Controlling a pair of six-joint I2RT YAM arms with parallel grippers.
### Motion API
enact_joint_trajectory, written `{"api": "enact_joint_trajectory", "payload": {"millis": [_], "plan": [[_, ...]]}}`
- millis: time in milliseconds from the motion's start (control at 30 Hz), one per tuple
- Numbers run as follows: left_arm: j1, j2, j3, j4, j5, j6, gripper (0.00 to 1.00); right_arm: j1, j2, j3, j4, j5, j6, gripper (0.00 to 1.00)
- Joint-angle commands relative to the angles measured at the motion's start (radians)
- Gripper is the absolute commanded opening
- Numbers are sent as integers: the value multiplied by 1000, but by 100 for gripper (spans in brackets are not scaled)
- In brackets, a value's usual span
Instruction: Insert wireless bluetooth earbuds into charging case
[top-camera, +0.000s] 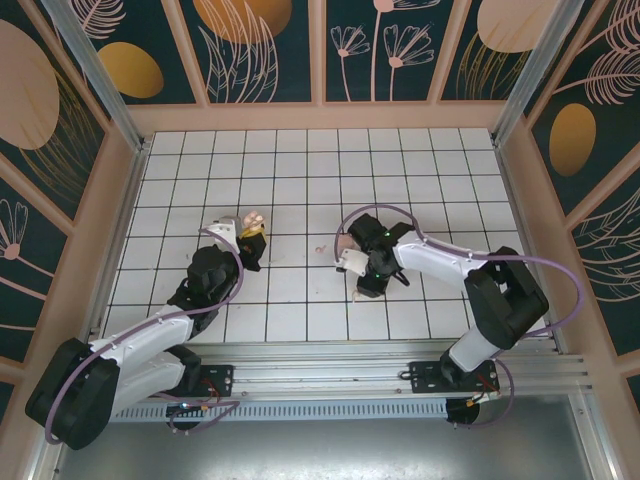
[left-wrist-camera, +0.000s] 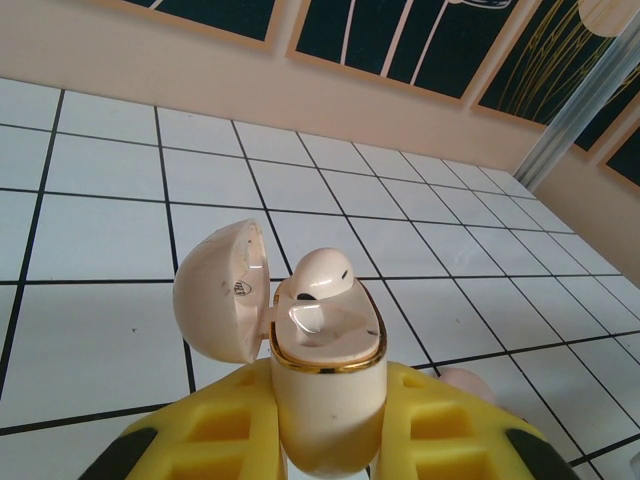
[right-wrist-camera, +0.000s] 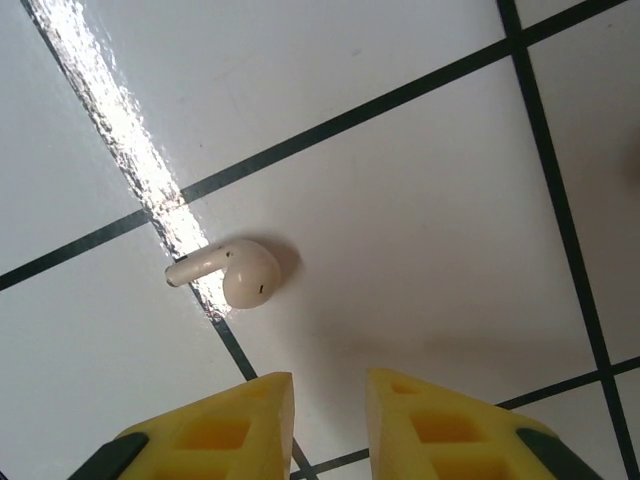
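Note:
My left gripper (left-wrist-camera: 330, 415) is shut on the charging case (left-wrist-camera: 328, 350), a pale beige-pink box with a gold rim, held upright between the yellow fingers (left-wrist-camera: 210, 430). Its lid (left-wrist-camera: 215, 295) hangs open to the left. One earbud (left-wrist-camera: 322, 272) sits in the case's far socket; the near socket is empty. From above, the case (top-camera: 252, 218) is at my left gripper (top-camera: 250, 236). The other earbud (right-wrist-camera: 235, 270) lies on a white tile across a dark grout line. My right gripper (right-wrist-camera: 330, 395) hovers open just short of it, nothing between its fingers. From above, that earbud (top-camera: 321, 244) lies just left of my right gripper (top-camera: 343, 250).
The white tiled floor (top-camera: 300, 160) stretches back to peach walls with dark floral panels (top-camera: 260, 50). A metal post (left-wrist-camera: 590, 90) stands at the right corner. A bright glare streak (right-wrist-camera: 120, 130) runs across the tiles beside the loose earbud.

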Motion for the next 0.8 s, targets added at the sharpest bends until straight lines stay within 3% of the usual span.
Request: {"api": "enact_joint_trajectory", "payload": {"millis": [0,133,500,767], "plan": [[8,-7,24,-6,5,23,16,-51,-37,63,-3,-87,43,29],[8,-1,26,-2,6,23,16,-76,-68,106,5,-192,267,33],[8,48,38,27,58,30,15,-92,-73,113,-89,-213,1165,34],[8,57,43,37,82,46,15,-58,-2,21,-41,-237,1310,33]]}}
